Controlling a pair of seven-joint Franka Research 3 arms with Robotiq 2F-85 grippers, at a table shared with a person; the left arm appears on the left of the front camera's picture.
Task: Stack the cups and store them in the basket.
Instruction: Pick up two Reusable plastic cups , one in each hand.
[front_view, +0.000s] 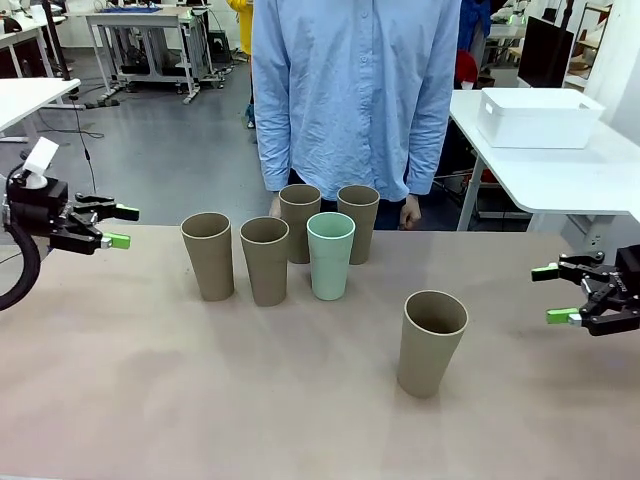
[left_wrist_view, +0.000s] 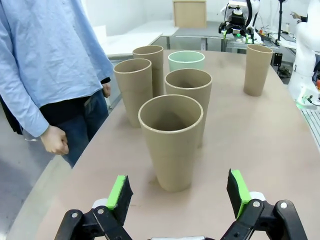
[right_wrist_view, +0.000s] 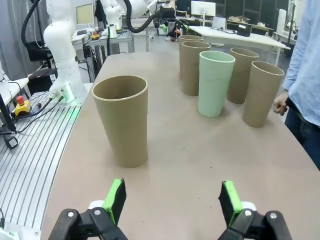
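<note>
Table: the tan top runs the full width. Its far edge passes just behind the back cups, where a person in a light blue shirt stands close against it, both hands hanging by the edge.
Open room: the near half of the table is bare except for one cup. There are clear stretches at both ends between the grippers and the cups.
Cluster: five cups stand close together around the far middle. They are the leftmost tan cup, the second tan cup, the back-left tan cup, the back-right tan cup and the mint cup. The gaps look narrow, and I cannot tell whether any cups touch.
Loner: the lone tan cup stands right of centre, nearer the robot's side and well apart from the cluster.
Axis: every cup stands upright with its long axis vertical, mouth up, wide rim tapering to the base. None is nested.
Left gripper: the left gripper is off the surface at the left end, fingers spread wide and empty. It points toward the leftmost tan cup, which stands just beyond its fingertips.
Right gripper: the right gripper is at the right end, also spread wide and holding nothing. The lone tan cup stands ahead of it, off to one side.
Basket: the basket sits open side up on a white side table beyond the far right corner, well apart from the cups.
</note>
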